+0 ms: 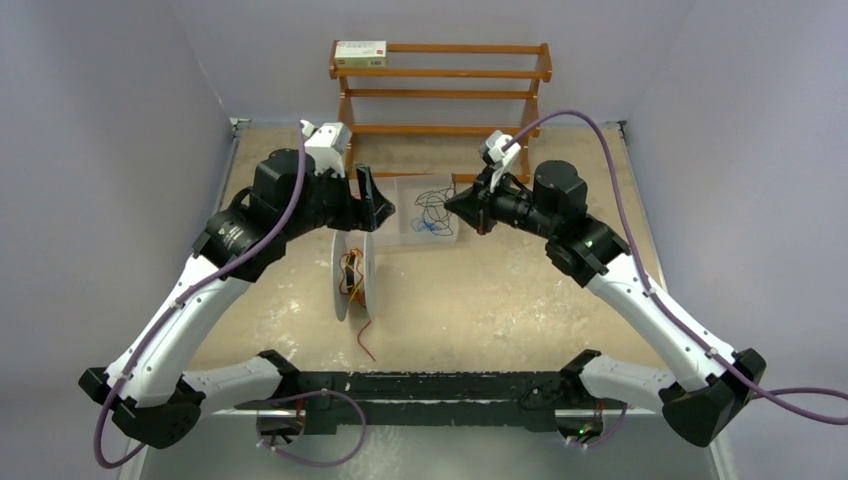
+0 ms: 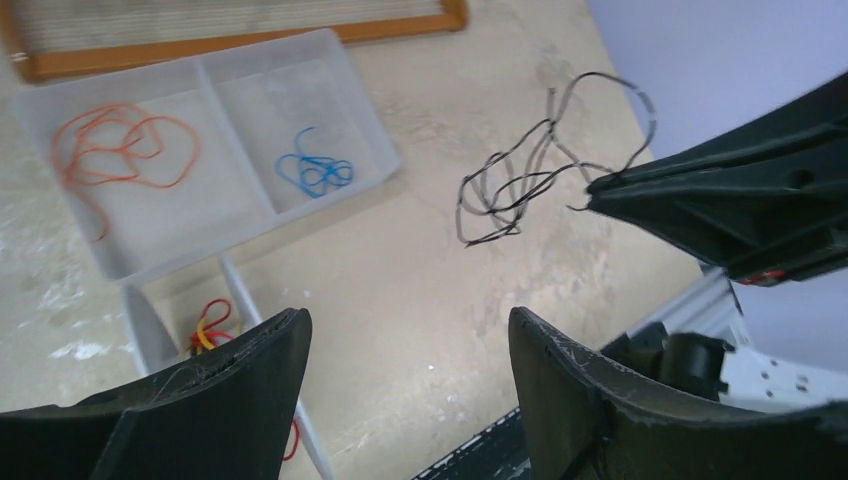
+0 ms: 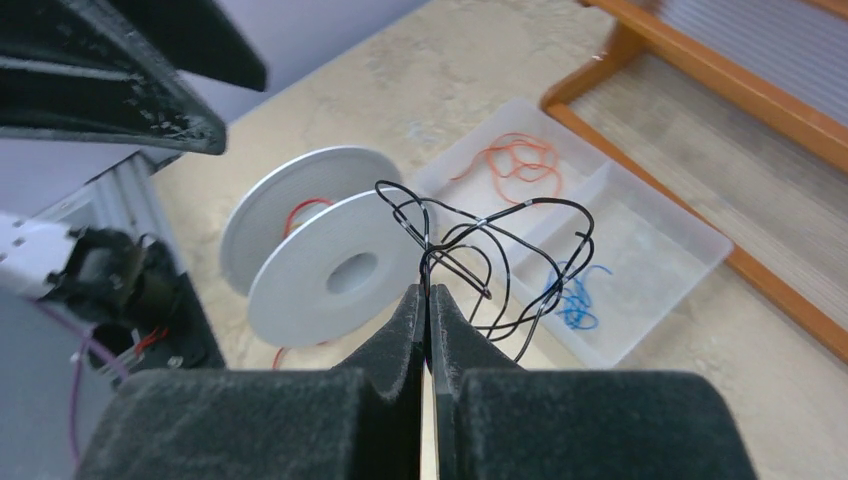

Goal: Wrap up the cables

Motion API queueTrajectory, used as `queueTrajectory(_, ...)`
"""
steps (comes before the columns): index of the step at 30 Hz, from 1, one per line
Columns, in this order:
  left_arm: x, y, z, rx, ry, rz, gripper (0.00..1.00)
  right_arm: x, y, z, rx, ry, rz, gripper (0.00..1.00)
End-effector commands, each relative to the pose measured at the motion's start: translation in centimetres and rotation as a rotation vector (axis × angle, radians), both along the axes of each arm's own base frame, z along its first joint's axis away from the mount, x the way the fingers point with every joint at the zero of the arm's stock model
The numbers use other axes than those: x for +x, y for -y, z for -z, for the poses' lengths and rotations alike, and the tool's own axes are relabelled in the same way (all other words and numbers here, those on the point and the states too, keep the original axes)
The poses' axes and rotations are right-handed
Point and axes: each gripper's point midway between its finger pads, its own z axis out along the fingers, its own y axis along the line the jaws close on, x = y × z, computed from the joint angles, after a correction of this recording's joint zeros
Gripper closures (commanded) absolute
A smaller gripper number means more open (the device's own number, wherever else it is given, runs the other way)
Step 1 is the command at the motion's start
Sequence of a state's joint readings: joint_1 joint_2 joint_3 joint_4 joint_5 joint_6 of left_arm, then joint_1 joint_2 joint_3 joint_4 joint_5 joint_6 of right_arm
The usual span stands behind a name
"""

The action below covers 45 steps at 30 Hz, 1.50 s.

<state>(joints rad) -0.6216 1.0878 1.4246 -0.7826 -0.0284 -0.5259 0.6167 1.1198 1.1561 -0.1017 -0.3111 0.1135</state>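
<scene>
A tangle of black cable (image 3: 427, 245) is pinched between the pressed-together fingers of the right gripper (image 3: 428, 290) and held in the air near the clear tray (image 3: 712, 243) by the desk's far edge. The left gripper (image 2: 408, 318) is spread and empty. Red and orange cables (image 1: 352, 272) are seen on the upright spool (image 1: 338, 292) at mid-desk.

Translucent plastic tray (image 2: 235, 140), glossy wooden rack (image 1: 445, 73), matt white spool (image 3: 310, 290)
</scene>
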Motion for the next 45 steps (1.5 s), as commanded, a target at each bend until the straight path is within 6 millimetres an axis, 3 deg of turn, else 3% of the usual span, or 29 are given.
queueTrajectory(1,-1.7,3.5,-3.0,-0.047,0.079,0.279,0.29,-4.0,-1.5,-2.3,0.052,0.065,-0.223,1.00)
queueTrajectory(8,-3.1,5.7,-3.1,-0.045,0.095,0.484,0.33,-7.0,-2.1,-2.4,0.055,0.046,-0.384,1.00)
queueTrajectory(22,-5.5,7.9,-1.1,0.003,0.060,0.620,0.47,-7.4,-2.8,-1.2,0.033,-0.004,-0.437,1.00)
queueTrajectory(29,-5.7,7.8,-0.8,0.016,0.059,0.617,0.65,-7.9,-3.2,-1.3,0.033,-0.006,-0.467,1.00)
queueTrajectory(33,-5.8,7.7,-1.0,0.016,0.068,0.616,0.81,-8.3,-3.3,-1.4,0.036,-0.008,-0.478,1.00)
queueTrajectory(38,-5.9,7.7,-0.8,0.016,0.063,0.619,0.87,-9.1,-3.3,-1.7,0.046,-0.005,-0.501,1.00)
queueTrajectory(42,-6.0,7.9,-0.6,0.012,0.059,0.629,1.00,-9.1,-3.3,-2.0,0.057,0.003,-0.487,1.00)
queueTrajectory(45,-6.5,8.1,-0.8,0.000,0.060,0.655,1.00,-9.2,-3.3,-2.1,0.061,0.001,-0.486,1.00)
